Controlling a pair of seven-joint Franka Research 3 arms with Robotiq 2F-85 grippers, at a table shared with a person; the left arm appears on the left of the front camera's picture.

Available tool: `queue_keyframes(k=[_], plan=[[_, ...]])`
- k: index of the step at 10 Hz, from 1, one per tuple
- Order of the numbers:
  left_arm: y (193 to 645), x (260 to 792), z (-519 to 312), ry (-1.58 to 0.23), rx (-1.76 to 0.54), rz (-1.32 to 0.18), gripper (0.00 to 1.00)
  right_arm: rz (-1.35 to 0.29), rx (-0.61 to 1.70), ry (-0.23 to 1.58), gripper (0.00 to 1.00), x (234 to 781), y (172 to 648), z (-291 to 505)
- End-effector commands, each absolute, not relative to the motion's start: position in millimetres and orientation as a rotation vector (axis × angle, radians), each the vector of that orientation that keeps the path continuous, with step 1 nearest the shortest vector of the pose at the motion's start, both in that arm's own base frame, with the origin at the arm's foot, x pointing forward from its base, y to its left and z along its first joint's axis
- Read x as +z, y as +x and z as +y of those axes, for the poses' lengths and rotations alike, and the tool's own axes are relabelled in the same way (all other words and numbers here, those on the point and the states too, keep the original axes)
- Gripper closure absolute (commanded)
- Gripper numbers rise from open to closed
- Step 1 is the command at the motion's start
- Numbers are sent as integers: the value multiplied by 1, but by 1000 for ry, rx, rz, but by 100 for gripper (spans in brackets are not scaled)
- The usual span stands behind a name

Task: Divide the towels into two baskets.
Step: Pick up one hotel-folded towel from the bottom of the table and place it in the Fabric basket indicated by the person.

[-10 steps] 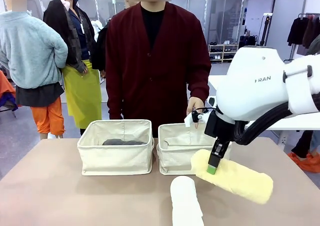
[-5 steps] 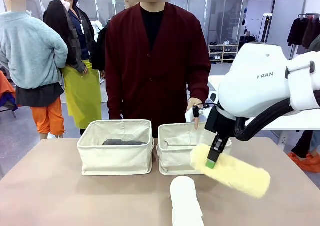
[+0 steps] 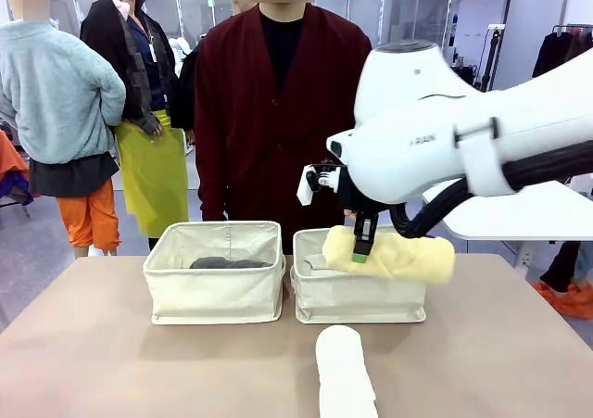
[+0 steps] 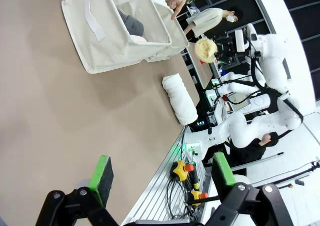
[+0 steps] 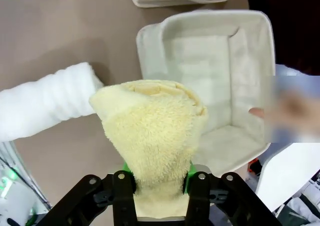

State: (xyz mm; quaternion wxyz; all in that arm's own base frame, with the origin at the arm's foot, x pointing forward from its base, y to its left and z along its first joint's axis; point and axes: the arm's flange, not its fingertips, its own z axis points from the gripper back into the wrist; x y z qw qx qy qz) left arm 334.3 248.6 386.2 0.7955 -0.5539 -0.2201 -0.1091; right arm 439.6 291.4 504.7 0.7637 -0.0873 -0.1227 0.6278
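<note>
Pale yellow towel (image 3: 403, 259): we are holding it in the air just above the right basket (image 3: 361, 299), close to the rim and not yet inside.
Long axis: the roll is lying nearly level and running across the front view, along the basket's wide side. Its far end is pointing to the robot's right and overhanging that wall a little.
Grip: the right end effector (image 3: 361, 247) is clenching the roll near its left-hand end, fingers pointing down. We judge that this off-centre hold is why the free end is sagging slightly.
Why there: the right wrist view is showing this basket's floor bare, so we are taking it as the bin for this towel. The roll probably needs shifting towards the robot's left before it can drop in cleanly.
Left basket (image 3: 215, 293): the dark grey towel (image 3: 227, 263) is lying inside it, low behind the front wall.
White towel (image 3: 345, 372): it is lying on the counter (image 3: 111, 362) in front of the right basket, long axis pointing from us towards the baskets.
Left end effector (image 4: 162, 176): it is released, pads wide apart, hovering over bare counter and gripping nothing.
Person (image 3: 278, 112): standing behind the baskets at the far side.
</note>
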Motion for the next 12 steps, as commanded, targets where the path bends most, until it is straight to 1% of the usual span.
queue_keyframes(k=[1, 2, 3, 4, 5, 6, 7, 8, 9, 10, 12], plan=[[329, 388, 246, -1190, -234, -484, 0, -256, 1412, -250, 63, 499, 478, 302], [329, 388, 246, -1190, -234, -484, 0, -239, 1429, -242, 63, 489, 496, 305], [329, 388, 246, -1190, -234, -484, 0, -267, 1440, -279, 63, 481, 510, 306], [329, 388, 246, -1190, -234, -484, 0, -259, 1434, -299, 63, 470, 526, 307], [329, 388, 246, -1190, -234, -484, 0, -283, 1457, -321, 62, 451, 543, 308], [329, 388, 246, -1190, -234, -484, 0, -299, 1494, -335, 52, 443, 548, 308], [329, 388, 246, -1190, -234, -484, 0, -279, 1488, -364, 34, 435, 553, 308], [329, 388, 246, -1190, -234, -484, 0, -282, 1484, -368, 24, 435, 552, 307], [329, 388, 246, -1190, -234, -484, 0, -283, 1478, -373, 6, 436, 551, 307], [329, 388, 246, -1190, -234, -484, 0, -273, 1463, -379, 0, 434, 550, 307], [329, 388, 246, -1190, -234, -484, 0, -294, 1433, -362, 0, 434, 542, 303]])
